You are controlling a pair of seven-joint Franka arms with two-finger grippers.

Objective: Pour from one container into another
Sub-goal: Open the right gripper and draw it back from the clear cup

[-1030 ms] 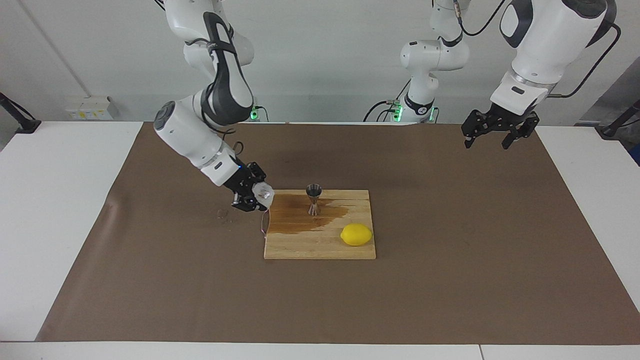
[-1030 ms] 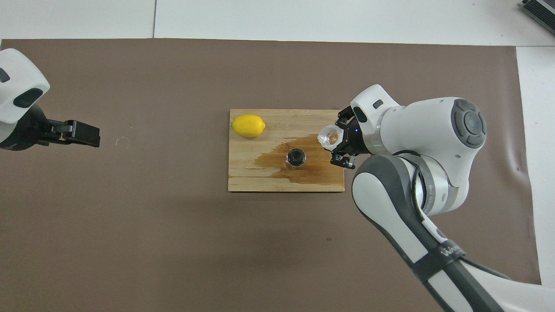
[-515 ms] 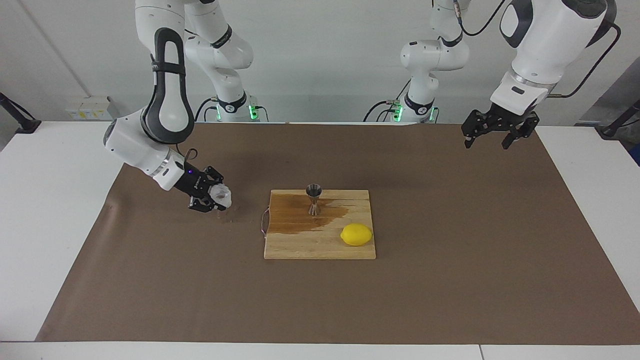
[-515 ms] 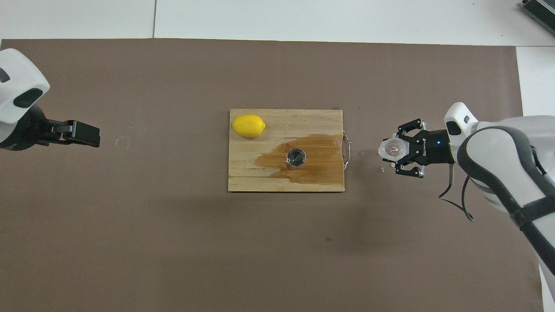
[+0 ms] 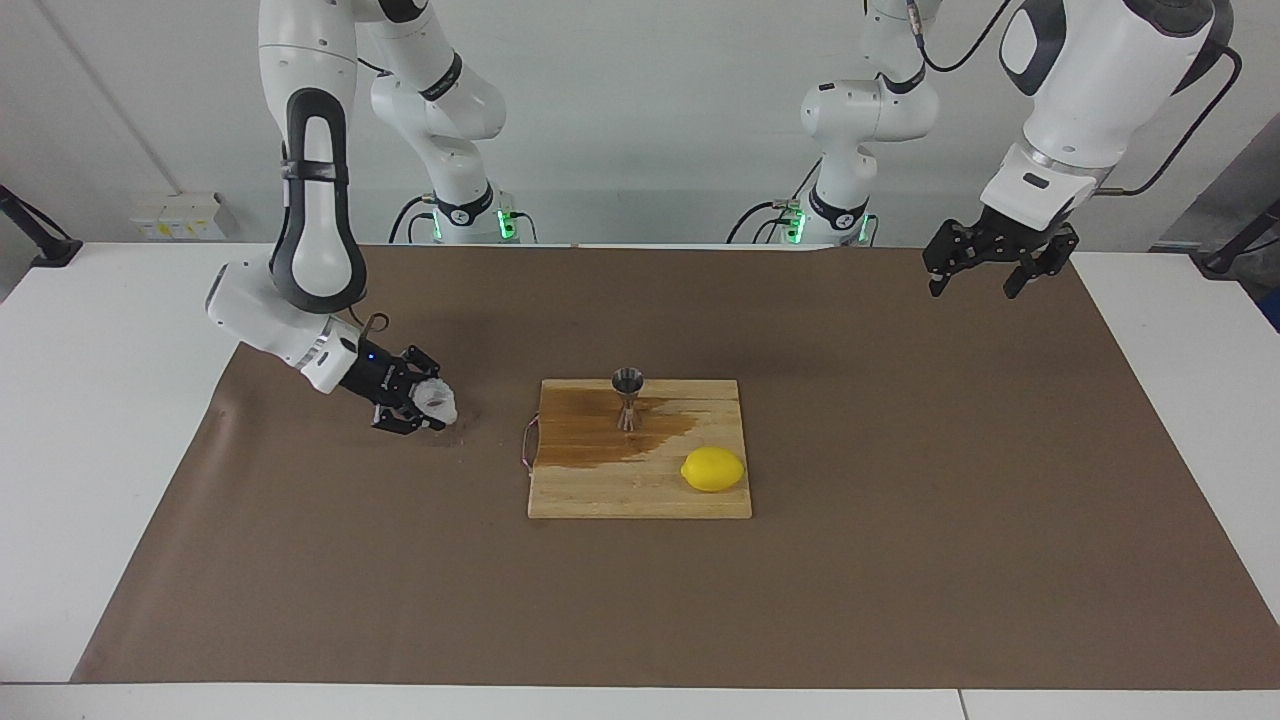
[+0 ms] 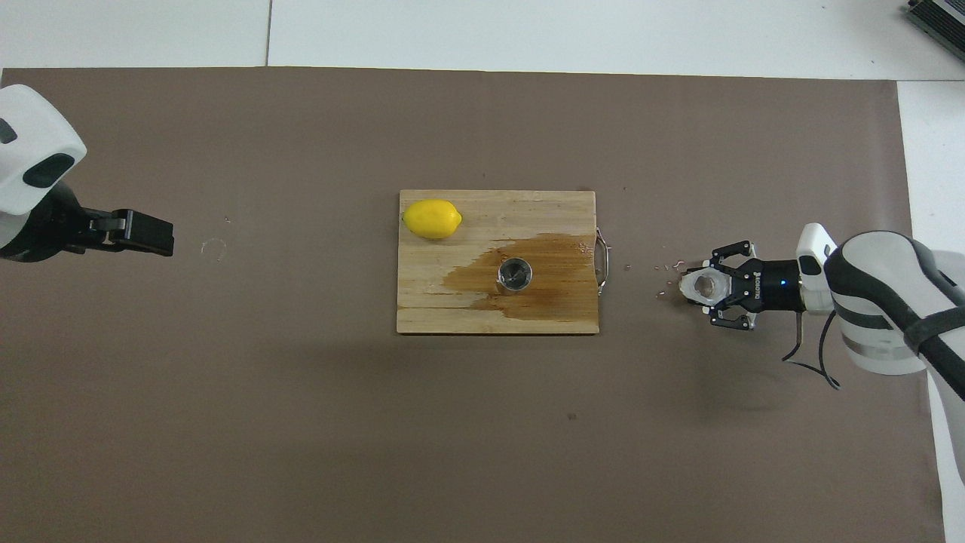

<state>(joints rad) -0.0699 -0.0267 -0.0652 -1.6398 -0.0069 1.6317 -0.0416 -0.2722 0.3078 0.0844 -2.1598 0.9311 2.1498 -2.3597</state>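
Note:
The small bumpy white cup (image 5: 438,400) (image 6: 704,284) is held low at the brown mat, beside the board toward the right arm's end, mouth facing up. My right gripper (image 5: 430,406) (image 6: 700,287) is shut on it; whether the cup touches the mat I cannot tell. The shiny steel jigger (image 5: 627,398) (image 6: 516,274) stands upright on the wooden board (image 5: 640,492) (image 6: 460,313), in a dark wet stain. My left gripper (image 5: 977,283) (image 6: 148,233) waits, raised and open, over the mat at the left arm's end.
A yellow lemon (image 5: 712,469) (image 6: 431,219) lies on the board's corner farther from the robots. Small drops (image 6: 667,270) dot the mat between cup and board. A metal handle (image 6: 601,253) sticks out of the board's edge facing the cup.
My right gripper carried the cup from over the board's edge out toward the right arm's end and down to the mat. The left arm stayed still.

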